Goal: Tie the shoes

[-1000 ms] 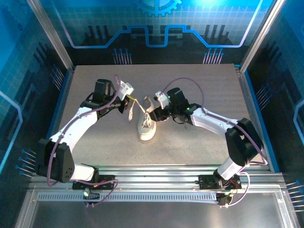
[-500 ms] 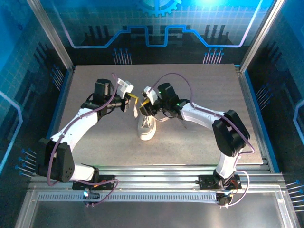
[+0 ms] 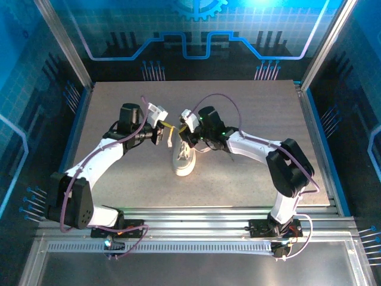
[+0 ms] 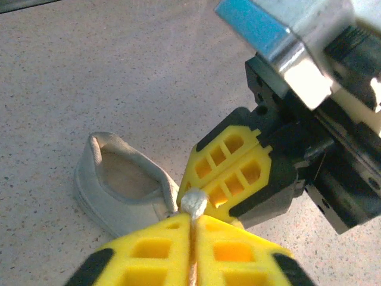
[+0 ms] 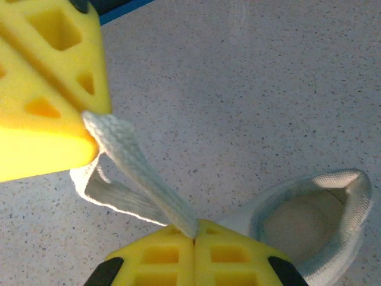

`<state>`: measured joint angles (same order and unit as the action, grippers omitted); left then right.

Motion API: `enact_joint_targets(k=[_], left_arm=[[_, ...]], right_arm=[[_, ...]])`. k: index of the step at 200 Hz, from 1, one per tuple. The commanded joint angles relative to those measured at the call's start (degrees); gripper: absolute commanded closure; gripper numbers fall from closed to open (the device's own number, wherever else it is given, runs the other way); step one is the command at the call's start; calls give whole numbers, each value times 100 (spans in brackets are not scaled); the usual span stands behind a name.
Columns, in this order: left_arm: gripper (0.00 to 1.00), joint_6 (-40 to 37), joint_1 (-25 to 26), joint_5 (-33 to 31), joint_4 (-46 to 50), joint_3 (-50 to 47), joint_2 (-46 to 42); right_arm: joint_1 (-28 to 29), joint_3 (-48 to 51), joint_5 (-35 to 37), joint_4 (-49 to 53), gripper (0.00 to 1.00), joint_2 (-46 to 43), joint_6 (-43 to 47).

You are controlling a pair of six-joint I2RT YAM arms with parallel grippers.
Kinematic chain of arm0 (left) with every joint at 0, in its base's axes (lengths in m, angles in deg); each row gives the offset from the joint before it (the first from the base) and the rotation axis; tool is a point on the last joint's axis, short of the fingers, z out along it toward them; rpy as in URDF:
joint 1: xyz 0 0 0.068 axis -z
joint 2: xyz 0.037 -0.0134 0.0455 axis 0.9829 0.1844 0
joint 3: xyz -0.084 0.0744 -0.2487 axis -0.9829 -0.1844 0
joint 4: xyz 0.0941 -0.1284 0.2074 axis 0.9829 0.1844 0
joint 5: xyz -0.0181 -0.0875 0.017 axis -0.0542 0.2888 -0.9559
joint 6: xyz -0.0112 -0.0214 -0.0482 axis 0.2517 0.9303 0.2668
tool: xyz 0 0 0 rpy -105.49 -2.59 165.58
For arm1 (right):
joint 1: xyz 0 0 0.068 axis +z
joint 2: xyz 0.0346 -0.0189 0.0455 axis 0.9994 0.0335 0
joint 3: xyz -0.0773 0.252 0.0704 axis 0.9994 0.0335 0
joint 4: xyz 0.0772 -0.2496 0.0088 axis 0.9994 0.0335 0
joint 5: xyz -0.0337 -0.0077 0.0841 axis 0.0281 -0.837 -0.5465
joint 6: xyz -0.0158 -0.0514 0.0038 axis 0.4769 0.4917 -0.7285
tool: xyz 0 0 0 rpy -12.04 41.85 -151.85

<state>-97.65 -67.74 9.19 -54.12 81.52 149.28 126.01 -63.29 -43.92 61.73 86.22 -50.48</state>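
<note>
A small white canvas shoe (image 3: 184,159) lies at the table's middle, heel opening toward the back. Just behind it the two grippers are nearly tip to tip. My left gripper (image 3: 166,127) (image 4: 193,217) is shut on a pale flat lace (image 4: 194,203), whose bunched end pokes out at the fingertips. The right gripper's yellow fingers (image 4: 229,173) are a little way from that end. In the right wrist view my right gripper (image 5: 194,235) is shut on the same lace (image 5: 140,167), which runs taut up to the left gripper's fingers (image 5: 47,95). A loop of lace (image 5: 113,199) hangs below. The shoe's opening (image 5: 309,226) sits at right.
The speckled grey tabletop (image 3: 250,101) spreads on all sides of the shoe. Metal frame posts and blue panels wall the sides and back. A rail (image 3: 196,211) runs along the near edge by the arm bases.
The right arm swung left to the left gripper, and its jaws closed on the lace. The left arm barely shifted.
</note>
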Motion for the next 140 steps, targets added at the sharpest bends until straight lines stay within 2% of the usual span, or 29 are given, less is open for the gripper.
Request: enact_joint_targets(k=[1, 10, 20, 53, 140], left_arm=[[66, -188, 23, 161, -231, -165, -230], [59, -259, 23, 110, -263, -231, -289], [58, -354, 23, 77, -307, -304, -361], [57, -1060, 31, 331, -238, -396, -411], [57, -1280, 109, 393, -556, -193, 374]], right_arm=[[74, 78, 196, -208, 100, -300, 180], [75, 52, 211, -128, 100, -314, 226], [74, 30, 207, -49, 100, -323, 266], [50, 29, 176, 15, 100, -360, 320], [3, -24, 49, 193, 100, -383, 330]])
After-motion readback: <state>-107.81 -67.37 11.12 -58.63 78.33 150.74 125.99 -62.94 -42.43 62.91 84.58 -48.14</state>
